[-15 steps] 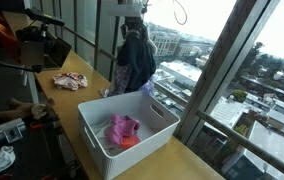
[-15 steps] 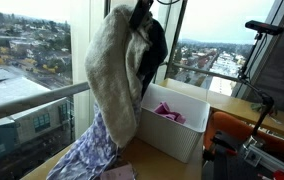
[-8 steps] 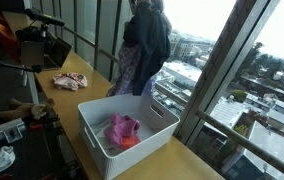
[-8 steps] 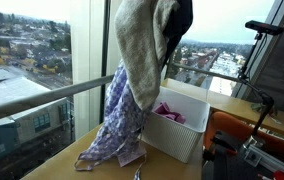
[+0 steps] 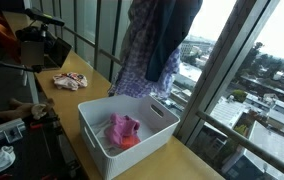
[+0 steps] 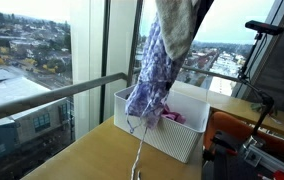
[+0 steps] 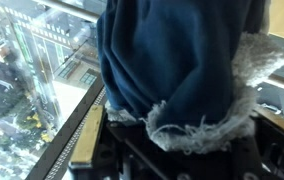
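A bundle of clothes hangs from above in both exterior views: a dark blue garment (image 5: 167, 35), a blue-and-white patterned cloth (image 6: 154, 80) and a grey fleecy piece (image 6: 177, 20). Its lower end dangles over the near rim of the white basket (image 5: 94, 140), and a thin cord (image 6: 137, 150) trails down in front of the basket's wall (image 6: 182, 138). In the wrist view my gripper (image 7: 172, 155) is shut on the bundle; blue fabric (image 7: 172, 60) with a frayed grey edge covers the fingers. In the exterior views the gripper is above the frame's top edge.
Pink clothes (image 5: 122, 130) lie in the basket. A red-and-white cloth (image 5: 70, 81) lies on the wooden table (image 5: 172, 160) farther back. Tall windows run along the table's edge; camera gear on stands (image 5: 37, 40) stands to the side.
The bundle has risen and swung across from beside the basket to over its rim. The patterned cloth's tail has come up off the table.
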Robot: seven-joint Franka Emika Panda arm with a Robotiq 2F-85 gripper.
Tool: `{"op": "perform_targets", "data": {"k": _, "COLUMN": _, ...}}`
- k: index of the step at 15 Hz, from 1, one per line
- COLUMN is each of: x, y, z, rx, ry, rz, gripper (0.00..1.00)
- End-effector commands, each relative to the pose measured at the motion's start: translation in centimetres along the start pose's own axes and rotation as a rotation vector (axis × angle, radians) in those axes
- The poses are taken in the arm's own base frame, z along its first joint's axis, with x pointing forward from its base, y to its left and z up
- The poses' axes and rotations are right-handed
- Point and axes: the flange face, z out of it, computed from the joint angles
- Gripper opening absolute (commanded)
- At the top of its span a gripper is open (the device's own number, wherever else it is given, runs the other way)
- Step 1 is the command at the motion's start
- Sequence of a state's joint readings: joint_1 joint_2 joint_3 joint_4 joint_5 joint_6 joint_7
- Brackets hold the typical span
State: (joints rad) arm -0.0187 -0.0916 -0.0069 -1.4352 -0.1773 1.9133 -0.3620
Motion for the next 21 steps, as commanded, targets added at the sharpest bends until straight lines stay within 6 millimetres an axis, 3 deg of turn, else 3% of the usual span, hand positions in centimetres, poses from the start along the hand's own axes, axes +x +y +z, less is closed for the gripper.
{"op": "perform_targets", "data": {"k": 1, "x": 0.5, "y": 3.8, "z": -6.6, "rx": -0.071, "ry": 0.016, "rz": 0.024, "gripper": 0.00}}
{"op": "perform_targets", "data": {"k": 4, "x": -0.1, "y": 5.8, "z": -11.0, "rx": -0.123, "ry": 0.025, "rz": 0.051, "gripper": 0.00}}
{"op": "perform_targets", "data": {"k": 7, "x": -0.5, "y": 7.0, "z": -13.9, "rx": -0.157, "ry": 0.027, "rz": 0.067, "gripper": 0.00}}
{"op": "perform_targets", "data": {"k": 9, "x": -0.1, "y": 7.5, "z": -13.7, "rx": -0.157, "ry": 0.024, "rz": 0.063, "gripper": 0.00}}
{"op": "perform_targets", "data": {"k": 11, "x": 0.4, "y": 7.5, "z": -11.4, "rx": -0.147, "ry": 0.015, "rz": 0.052, "gripper": 0.00}}
{"op": "perform_targets", "data": {"k": 14, "x": 1.1, "y": 6.7, "z": -5.7, "rx": -0.109, "ry": -0.023, "rz": 0.029, "gripper": 0.00}}
{"op": "perform_targets", "data": {"k": 17, "x": 1.3, "y": 4.7, "z": 1.7, "rx": -0.072, "ry": -0.058, "rz": -0.004, "gripper": 0.00}}
{"op": "perform_targets", "data": {"k": 21, "x": -0.7, "y": 1.0, "z": 12.3, "rx": 0.002, "ry": -0.114, "rz": -0.051, "gripper": 0.00}}
